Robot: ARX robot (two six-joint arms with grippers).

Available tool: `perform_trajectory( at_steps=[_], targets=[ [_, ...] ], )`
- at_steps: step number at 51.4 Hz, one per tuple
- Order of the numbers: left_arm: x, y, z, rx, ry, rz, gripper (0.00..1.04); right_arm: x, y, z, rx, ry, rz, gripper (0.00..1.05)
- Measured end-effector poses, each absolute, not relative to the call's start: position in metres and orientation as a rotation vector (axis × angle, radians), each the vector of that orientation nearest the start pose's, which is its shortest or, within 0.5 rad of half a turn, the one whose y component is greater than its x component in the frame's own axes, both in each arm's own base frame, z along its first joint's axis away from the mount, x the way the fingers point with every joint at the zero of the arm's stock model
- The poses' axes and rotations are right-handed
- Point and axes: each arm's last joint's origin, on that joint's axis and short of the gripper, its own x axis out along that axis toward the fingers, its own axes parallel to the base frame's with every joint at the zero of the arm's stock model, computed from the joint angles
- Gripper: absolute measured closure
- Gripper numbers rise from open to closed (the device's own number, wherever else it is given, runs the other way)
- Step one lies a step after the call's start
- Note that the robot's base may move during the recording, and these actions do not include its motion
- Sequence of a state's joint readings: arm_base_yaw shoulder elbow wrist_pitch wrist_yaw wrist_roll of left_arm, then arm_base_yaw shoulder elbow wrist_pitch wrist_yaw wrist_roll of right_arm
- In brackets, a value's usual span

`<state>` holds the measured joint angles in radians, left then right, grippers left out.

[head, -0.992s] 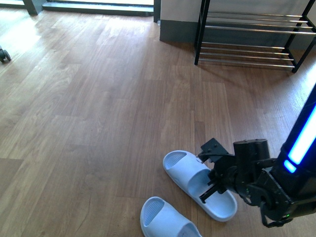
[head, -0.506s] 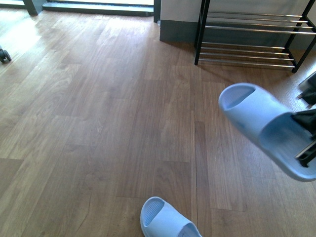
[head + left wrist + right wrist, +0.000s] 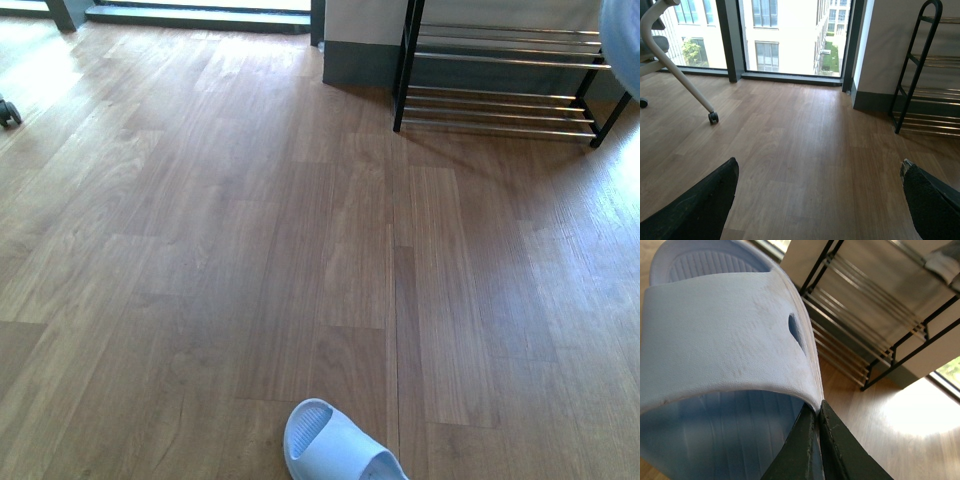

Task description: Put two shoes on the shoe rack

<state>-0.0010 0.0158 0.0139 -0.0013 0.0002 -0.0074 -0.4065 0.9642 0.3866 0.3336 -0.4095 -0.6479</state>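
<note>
A pale blue slide (image 3: 725, 330) fills the right wrist view, and my right gripper (image 3: 817, 412) is shut on the edge of its strap. In the front view only a pale blue sliver of that slide (image 3: 622, 40) shows at the top right corner, in front of the shoe rack (image 3: 510, 75); the right arm itself is out of frame. The rack's chrome rods (image 3: 865, 335) lie just beyond the held slide. A second pale blue slide (image 3: 335, 450) lies on the floor at the bottom edge. My left gripper (image 3: 820, 200) hangs open over bare floor, with the rack (image 3: 925, 90) off to one side.
Wooden floor (image 3: 250, 250) stretches from the lying slide to the rack. An office chair (image 3: 670, 60) stands by the windows (image 3: 785, 35), and one of its castors (image 3: 8, 112) shows at the front view's left edge. A grey and white shape (image 3: 940, 262) rests on an upper shelf.
My right gripper has lifted the slide off the floor and carried it up and to the right toward the rack, nearly out of the front view. The other slide has stayed put.
</note>
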Motion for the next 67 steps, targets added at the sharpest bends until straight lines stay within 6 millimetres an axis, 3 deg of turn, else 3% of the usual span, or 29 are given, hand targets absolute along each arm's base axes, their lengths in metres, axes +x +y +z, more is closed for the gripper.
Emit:
perform_trajectory(
  at_steps=[7,10,67],
  targets=[
    [0.098,0.0,0.167,-0.007,0.003,-0.001,0.09,0.157,-0.05,0.208,-0.489,0.172,0.05,1.03],
    [0.098,0.0,0.167,-0.007,0.003,-0.001,0.09,0.153,-0.047,0.206,-0.472,0.163,0.052,1.03],
    [0.098,0.0,0.167,-0.007,0.003,-0.002,0.09,0.153,-0.046,0.207,-0.449,0.158,0.046,1.03]
  ],
)
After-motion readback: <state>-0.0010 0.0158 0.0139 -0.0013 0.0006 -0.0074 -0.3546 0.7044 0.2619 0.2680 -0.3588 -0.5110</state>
